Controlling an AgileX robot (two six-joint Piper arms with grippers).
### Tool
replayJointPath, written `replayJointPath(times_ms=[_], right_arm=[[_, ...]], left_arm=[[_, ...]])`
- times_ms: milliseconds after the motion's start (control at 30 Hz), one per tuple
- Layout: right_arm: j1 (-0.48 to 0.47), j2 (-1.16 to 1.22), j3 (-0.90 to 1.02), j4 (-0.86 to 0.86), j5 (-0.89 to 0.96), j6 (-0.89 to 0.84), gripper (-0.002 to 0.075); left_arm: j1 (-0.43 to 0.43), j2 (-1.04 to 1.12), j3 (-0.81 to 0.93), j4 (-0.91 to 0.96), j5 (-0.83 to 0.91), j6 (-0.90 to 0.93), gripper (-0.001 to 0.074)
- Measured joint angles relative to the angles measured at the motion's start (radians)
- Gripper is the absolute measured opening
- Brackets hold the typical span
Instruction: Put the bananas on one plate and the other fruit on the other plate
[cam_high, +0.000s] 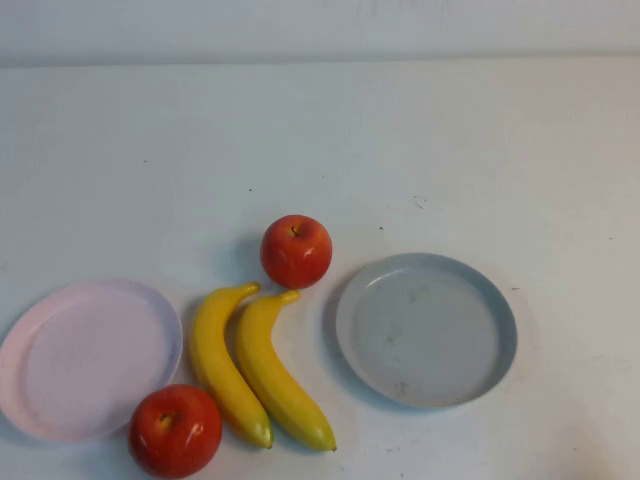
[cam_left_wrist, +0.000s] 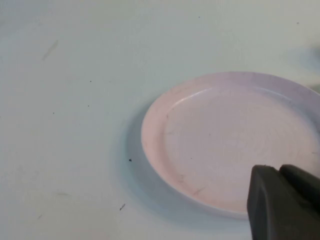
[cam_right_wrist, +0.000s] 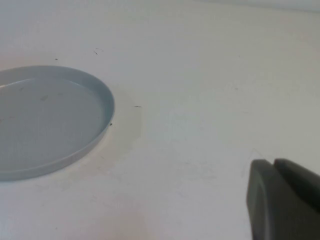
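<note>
Two yellow bananas (cam_high: 225, 365) (cam_high: 280, 375) lie side by side on the table between the plates. One red apple (cam_high: 296, 250) sits just behind them. A second red apple (cam_high: 175, 430) sits at the front, touching the rim of the empty pale pink plate (cam_high: 85, 358), which also shows in the left wrist view (cam_left_wrist: 235, 145). The empty grey-blue plate (cam_high: 427, 328) lies to the right and shows in the right wrist view (cam_right_wrist: 45, 120). Neither arm shows in the high view. My left gripper (cam_left_wrist: 280, 172) is shut and empty over the pink plate's edge. My right gripper (cam_right_wrist: 274, 167) is shut and empty, over bare table beside the grey-blue plate.
The white table (cam_high: 320, 140) stretches bare behind the fruit to a pale back wall (cam_high: 320, 25). A few small dark specks mark the surface.
</note>
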Motion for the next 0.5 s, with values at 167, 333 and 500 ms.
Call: replayJointPath(times_ms=[167, 333, 500], right_arm=[[0.0, 0.0, 0.0, 0.0, 0.0, 0.0, -0.0015], [0.0, 0.0, 0.0, 0.0, 0.0, 0.0, -0.0015], [0.0, 0.0, 0.0, 0.0, 0.0, 0.0, -0.0016]], left_arm=[[0.0, 0.0, 0.0, 0.0, 0.0, 0.0, -0.0002], [0.0, 0.0, 0.0, 0.0, 0.0, 0.0, -0.0002], [0.0, 0.0, 0.0, -0.044, -0.022, 0.0, -0.0002]])
